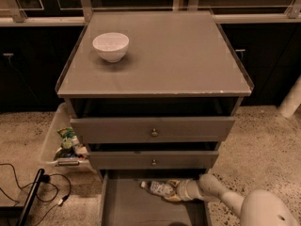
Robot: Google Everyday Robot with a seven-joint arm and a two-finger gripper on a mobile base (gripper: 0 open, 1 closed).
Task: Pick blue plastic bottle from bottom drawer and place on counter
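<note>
Lying in bottom drawer (141, 210), blue plastic bottle (159, 188) abuts gripper (175, 192)

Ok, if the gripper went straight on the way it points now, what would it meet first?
The blue plastic bottle, lying on the bottom drawer floor right at the gripper tip, which points left; they may already touch, though depth is unclear.

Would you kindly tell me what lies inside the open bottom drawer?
A small clear plastic bottle with white cap lies on its side, the gripper at its base. The bottom drawer's rear, under the middle drawer, is hidden.
</note>
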